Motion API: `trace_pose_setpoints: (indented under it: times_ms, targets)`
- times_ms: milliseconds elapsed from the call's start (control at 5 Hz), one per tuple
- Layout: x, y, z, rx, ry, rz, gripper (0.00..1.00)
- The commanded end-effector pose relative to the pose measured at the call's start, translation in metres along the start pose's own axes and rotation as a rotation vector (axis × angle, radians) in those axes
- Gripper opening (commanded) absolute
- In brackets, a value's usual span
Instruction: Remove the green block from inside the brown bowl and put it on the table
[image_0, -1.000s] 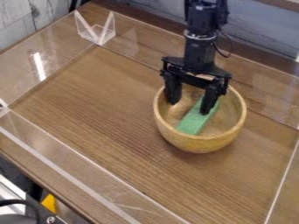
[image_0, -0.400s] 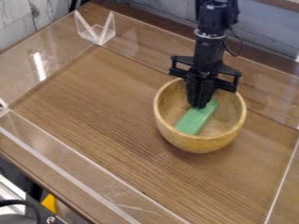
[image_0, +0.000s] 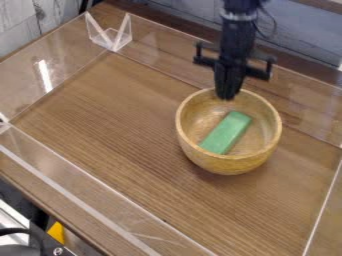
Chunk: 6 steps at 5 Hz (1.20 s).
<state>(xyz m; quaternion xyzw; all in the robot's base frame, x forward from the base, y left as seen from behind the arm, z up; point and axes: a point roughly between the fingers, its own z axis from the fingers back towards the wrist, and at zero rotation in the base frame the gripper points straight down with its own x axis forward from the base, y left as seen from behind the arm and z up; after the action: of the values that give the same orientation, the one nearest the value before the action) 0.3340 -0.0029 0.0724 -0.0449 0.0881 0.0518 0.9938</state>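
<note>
Fingers have drawn together and shifted up and back since the earlier frames, when they were spread over the bowl and then closing above the block. Gripper (image_0: 231, 91) now looks clenched, w/ no green between the tips that I can see, so AFAICT it's got nothing. Tips sit at or just over the far rim of the brown bowl (image_0: 193, 150); can't tell from this cam whether they touch the wood. Arm (image_0: 241, 40) rises behind them toward the back of the table (image_0: 107, 135).

Green block (image_0: 229, 133) is still lying in the bowl, slantwise, top face fully in view, w/ the tips apart from it on the far side. Bowl itself hasn't moved noticeably, and it's upright.

For the task that reads as a miss, IMO: the close came w/o the block, so the pick is still to do & the put-down on the table after it. Next I'd want to open up, come fwd over the block, line the fingers up across its narrow width, go down & close again. Main risk, prob.: catching the far rim on the way & dragging the bowl, or coming down short again & squeezing air.
</note>
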Motion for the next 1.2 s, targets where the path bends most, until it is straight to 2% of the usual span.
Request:
trace_pose_setpoints:
  times_ms: [0, 200, 400, 600, 1000]
  targets:
    - [0.009, 0.001, 0.052, -0.013, -0.103, -0.007, 0.00]
    - [0.009, -0.006, 0.063, -0.011, -0.105, -0.027, 0.00]
    - [0.001, -0.002, 0.067, -0.009, -0.100, -0.045, 0.00]
    - [-0.006, 0.002, 0.068, -0.005, -0.094, -0.064, 1.00]
    - [-0.019, -0.005, 0.081, -0.004, -0.090, -0.031, 1.00]
